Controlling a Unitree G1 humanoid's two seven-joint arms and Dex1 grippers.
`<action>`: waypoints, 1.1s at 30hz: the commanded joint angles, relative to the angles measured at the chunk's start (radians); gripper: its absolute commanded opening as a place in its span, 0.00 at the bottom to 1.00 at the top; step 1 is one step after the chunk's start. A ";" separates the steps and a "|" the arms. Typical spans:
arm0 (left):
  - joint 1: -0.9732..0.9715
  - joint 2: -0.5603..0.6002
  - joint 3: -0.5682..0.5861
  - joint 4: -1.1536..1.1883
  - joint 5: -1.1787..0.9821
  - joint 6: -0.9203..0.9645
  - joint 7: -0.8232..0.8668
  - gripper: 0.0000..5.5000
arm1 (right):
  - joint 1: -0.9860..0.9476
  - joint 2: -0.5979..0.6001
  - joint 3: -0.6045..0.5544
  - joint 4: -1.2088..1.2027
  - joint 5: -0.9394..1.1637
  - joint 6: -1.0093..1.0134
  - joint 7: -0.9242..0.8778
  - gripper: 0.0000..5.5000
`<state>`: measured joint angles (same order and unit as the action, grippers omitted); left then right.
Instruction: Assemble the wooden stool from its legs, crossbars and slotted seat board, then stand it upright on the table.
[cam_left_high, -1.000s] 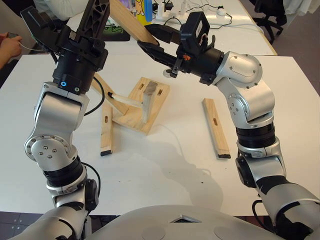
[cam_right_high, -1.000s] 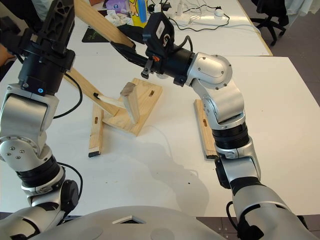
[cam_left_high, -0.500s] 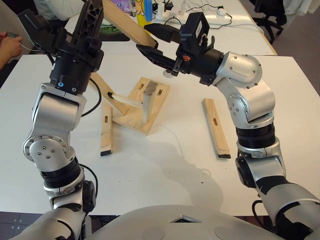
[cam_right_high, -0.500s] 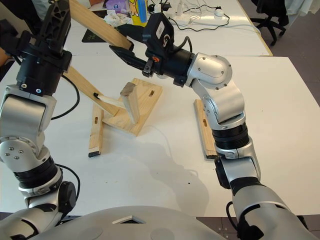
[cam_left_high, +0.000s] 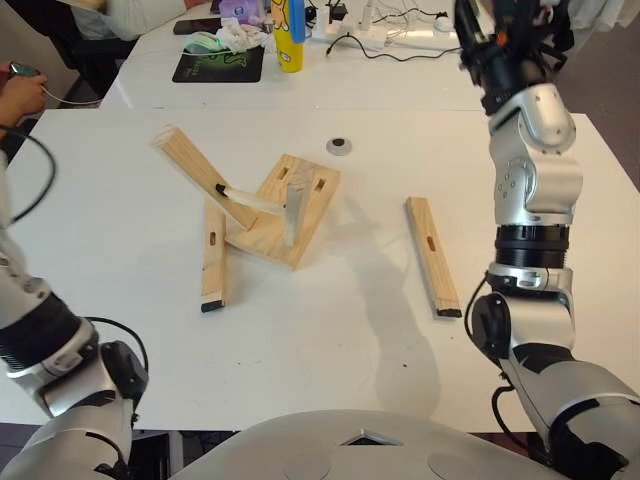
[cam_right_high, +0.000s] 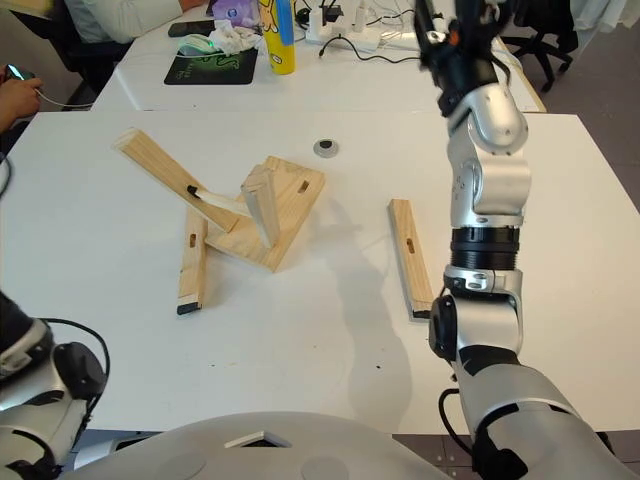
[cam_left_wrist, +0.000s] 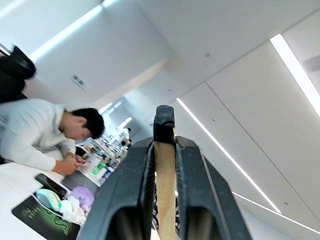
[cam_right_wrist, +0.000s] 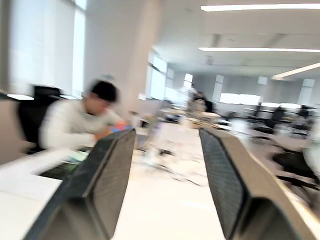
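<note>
I log the left end effector clamped on a wooden leg, the right end effector spread wide, holding nothing.

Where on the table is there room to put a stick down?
The front strip of the table, nearer than the flat leg and the loose bar, is bare. So is the gap between seat board and bar. Left of the seat board is crowded.

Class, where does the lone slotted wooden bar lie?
Head views: the bar lies flat on the table, right of the seat board, not touching it.
</note>
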<state>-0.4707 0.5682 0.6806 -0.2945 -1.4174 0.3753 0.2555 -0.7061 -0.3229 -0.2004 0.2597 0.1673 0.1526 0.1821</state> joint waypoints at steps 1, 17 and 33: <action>0.147 0.053 -0.034 0.065 0.163 0.047 -0.116 0.08 | 0.147 -0.009 -0.034 -0.022 -0.043 -0.060 -0.058 0.43; 0.583 -0.246 -0.367 -0.099 0.656 -0.013 -0.257 0.08 | 0.585 0.067 0.068 -0.347 -0.094 -0.109 -0.040 0.01; 0.624 -0.440 -0.385 -0.157 0.800 -0.041 -0.141 0.08 | 0.676 0.104 0.135 -0.406 -0.202 -0.156 -0.079 0.00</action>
<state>0.1493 0.1442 0.2964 -0.4363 -0.6264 0.3408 0.1147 -0.0268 -0.2195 -0.0698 -0.1392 -0.0307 -0.0004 0.1016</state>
